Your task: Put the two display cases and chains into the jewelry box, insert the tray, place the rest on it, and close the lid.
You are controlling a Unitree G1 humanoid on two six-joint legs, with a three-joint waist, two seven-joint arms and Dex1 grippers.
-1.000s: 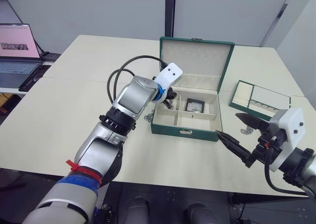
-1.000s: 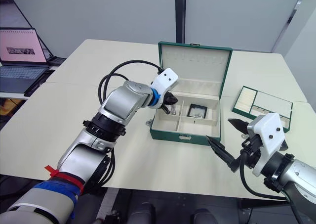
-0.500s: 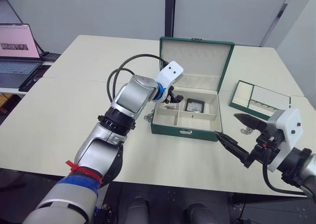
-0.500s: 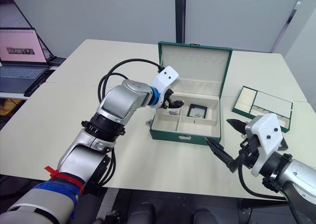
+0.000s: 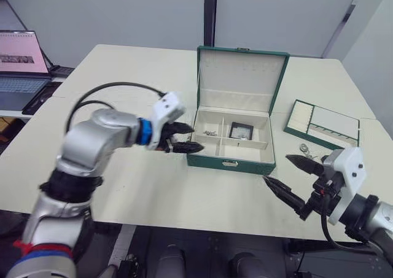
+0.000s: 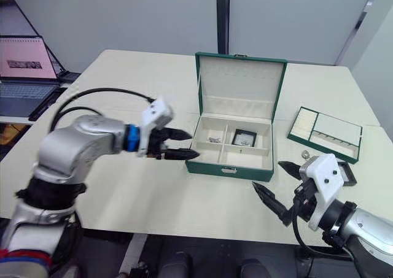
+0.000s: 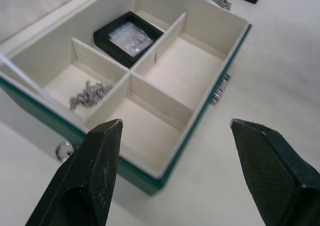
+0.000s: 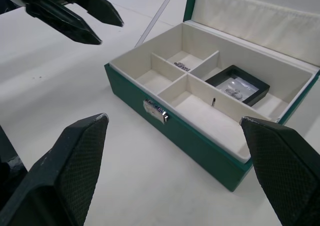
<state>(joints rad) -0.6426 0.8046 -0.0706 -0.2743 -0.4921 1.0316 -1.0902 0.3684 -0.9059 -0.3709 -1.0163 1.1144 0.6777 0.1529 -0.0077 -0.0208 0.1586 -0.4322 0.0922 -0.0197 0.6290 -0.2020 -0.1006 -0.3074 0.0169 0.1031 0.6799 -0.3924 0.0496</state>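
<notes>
Since the earlier frames, the left gripper [image 5: 182, 138] has been withdrawn from over the jewelry box [image 5: 230, 162] and is now held beside the box's left wall, clear of it. One chain cluster [image 7: 89, 94] has been left in the rear-left compartment, where none lay a second ago. The right gripper [image 5: 293, 178] is seen lower and a little to the left.

Left gripper: fingers [image 7: 100, 151] spread wide apart, nothing held between them. Right gripper: fingers [image 8: 75, 146] likewise spread wide, nothing held; it is positioned over the table [image 5: 123, 88] just off the box's front-right corner.

Jewelry box: open, with the lid [image 5: 241, 75] standing upright at the rear. The interior is divided into four compartments. One display case [image 5: 238, 131] is lying flat in the rear-right compartment. The two front compartments are bare. The clasp [image 8: 155, 111] is noted at the middle of the front wall.

Outside the box: another chain cluster is seen on the table against the box's left wall. A third chain cluster [image 5: 304, 148] lies on the table to the right of the box, near the right gripper. A second display case [image 6: 345, 175] is partly hidden behind the right wrist housing. The tray [image 5: 322, 123] rests on the table well to the right of the box, with its ring-roll section towards the box.

A laptop [image 5: 21, 66] is open on a separate surface at far left.
</notes>
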